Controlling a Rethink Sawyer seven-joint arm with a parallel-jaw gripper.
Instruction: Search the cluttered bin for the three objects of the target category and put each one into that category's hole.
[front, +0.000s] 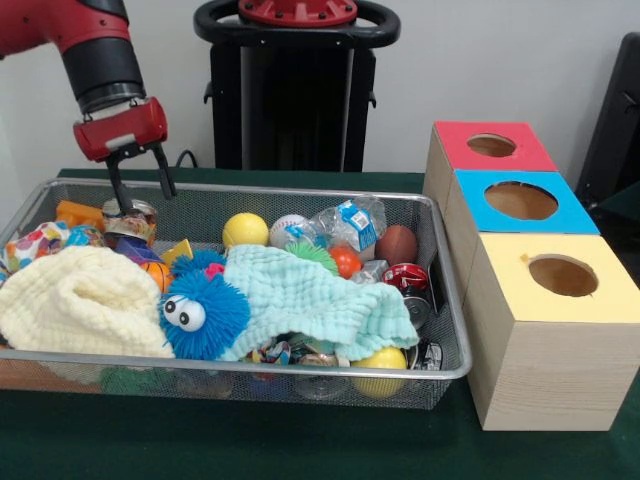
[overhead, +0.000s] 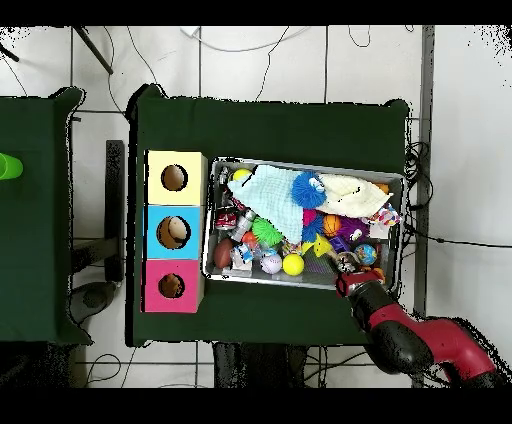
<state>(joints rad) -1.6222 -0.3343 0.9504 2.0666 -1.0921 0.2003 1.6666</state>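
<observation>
A wire mesh bin (front: 455, 300) holds a heap of toys and cloths. In it are a yellow ball (front: 244, 229), a baseball (front: 286, 229), a brown football (front: 397, 243), a blue fuzzy toy with eyes (front: 203, 312), a cream cloth (front: 75, 302) and a mint cloth (front: 310, 295). My gripper (front: 145, 198) hangs open over the bin's far left corner in the front view, just above a printed can (front: 130, 218), with nothing between its fingers. In the overhead view the gripper (overhead: 347, 265) is above the bin's (overhead: 300, 163) lower right corner.
Three wooden boxes stand beside the bin, each with a round hole on top: red (front: 492, 146), blue (front: 520, 201) and yellow (front: 562, 275). In the overhead view they are yellow (overhead: 174, 178), blue (overhead: 174, 232) and pink (overhead: 171, 286), left of the bin.
</observation>
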